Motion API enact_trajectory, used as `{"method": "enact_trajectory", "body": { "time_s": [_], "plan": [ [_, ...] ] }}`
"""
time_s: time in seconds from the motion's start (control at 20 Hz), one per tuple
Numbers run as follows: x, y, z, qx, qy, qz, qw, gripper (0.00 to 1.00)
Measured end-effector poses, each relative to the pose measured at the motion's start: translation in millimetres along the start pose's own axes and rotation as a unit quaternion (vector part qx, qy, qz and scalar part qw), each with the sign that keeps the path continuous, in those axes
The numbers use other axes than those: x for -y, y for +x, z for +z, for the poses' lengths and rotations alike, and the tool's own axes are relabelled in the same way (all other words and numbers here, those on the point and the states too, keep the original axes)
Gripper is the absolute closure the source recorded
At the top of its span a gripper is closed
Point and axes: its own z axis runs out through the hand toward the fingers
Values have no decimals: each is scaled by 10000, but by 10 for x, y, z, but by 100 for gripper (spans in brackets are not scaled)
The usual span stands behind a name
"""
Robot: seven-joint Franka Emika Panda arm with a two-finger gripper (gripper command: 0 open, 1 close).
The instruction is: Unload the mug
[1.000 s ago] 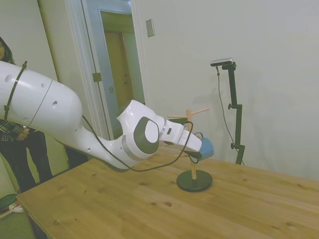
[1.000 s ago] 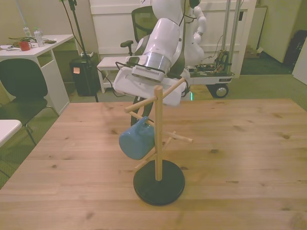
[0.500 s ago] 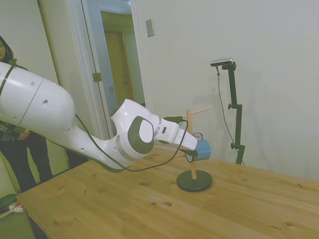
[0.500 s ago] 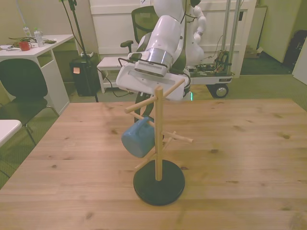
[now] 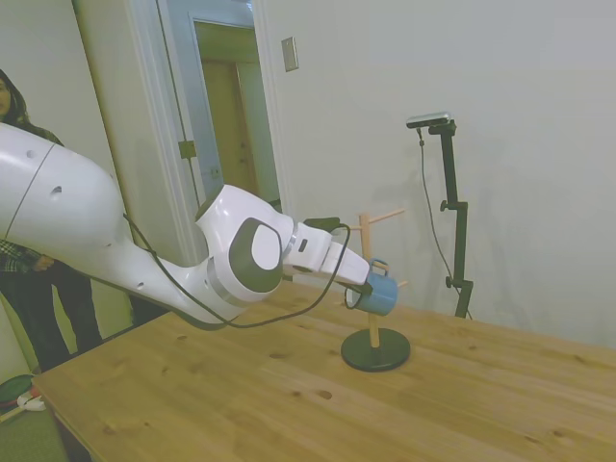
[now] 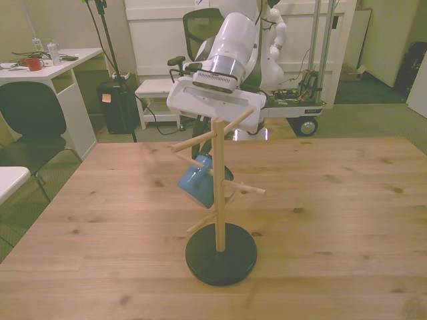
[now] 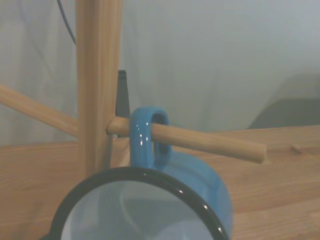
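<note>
One blue mug (image 7: 165, 200) hung by its handle on one peg stand (image 6: 220, 200); gripper (image 5: 358, 291) grip unclear tbh.

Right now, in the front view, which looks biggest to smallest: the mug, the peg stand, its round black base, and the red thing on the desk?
1. Peg stand
2. Its black base
3. Mug, partly hidden by the stand
4. Red thing, though it sits far back, so it may only look tiny

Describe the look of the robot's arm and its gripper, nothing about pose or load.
The arm is glossy white with bulky rounded segments, and a grey round cap sits on the joint nearest the wrist. A thin black cable loops along its underside to the wrist. The gripper has a flat white body with small dark fingers.
</note>
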Motion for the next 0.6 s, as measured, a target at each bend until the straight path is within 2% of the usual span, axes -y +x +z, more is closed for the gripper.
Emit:
{"method": "enact_trajectory", "body": {
  "time_s": [0.6],
  "plan": [
    [2, 130, -272, -178, 96, 222, 9995, 100]
  ]
}}
